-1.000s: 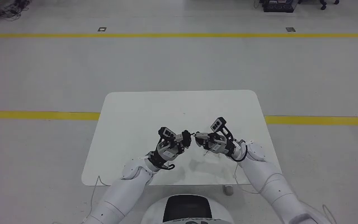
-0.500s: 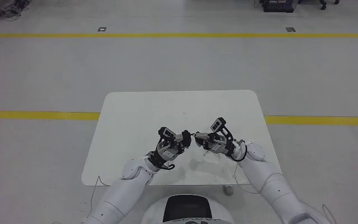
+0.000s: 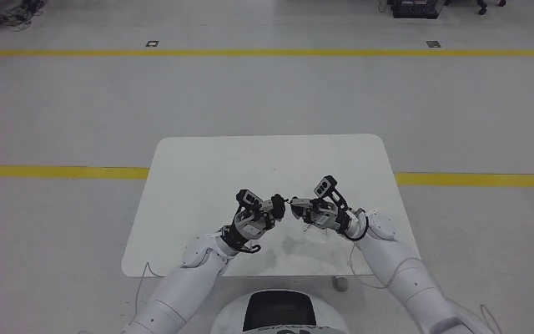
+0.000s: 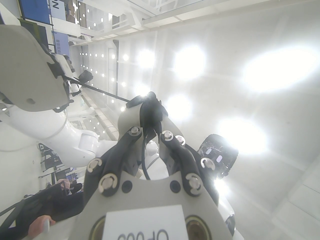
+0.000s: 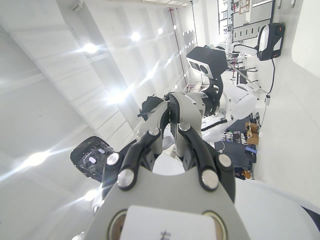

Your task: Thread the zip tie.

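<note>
Inspection of the work station, both arms raised over the white table (image 3: 209,179).

Left gripper (image 3: 276,207): held above the middle of the table, tips turned toward the other arm. In the left wrist view its fingers (image 4: 155,116) are pressed together at the tips. The black zip tie (image 4: 105,92) leaves them as a thin straight strap and runs across to the opposite gripper. A further black length curves back between the finger links toward the palm.

Right gripper (image 3: 298,206): just beside the left one, facing it, somewhat lower. In the right wrist view its ribbed pads (image 5: 173,112) are closed against each other – pinching the zip tie (image 5: 146,113). A short black end of the tie juts out to one side of the tips.

Zip tie (image 3: 288,199): off the table, suspended in the narrow gap between the two grippers and gripped at both ends. From above it shows as a short dark line. Whether its tip is inside its head cannot be told – the fingers cover the junction.

Surroundings: a pale floor with two yellow lines (image 3: 250,53), one beyond the table and one passing behind it.
</note>
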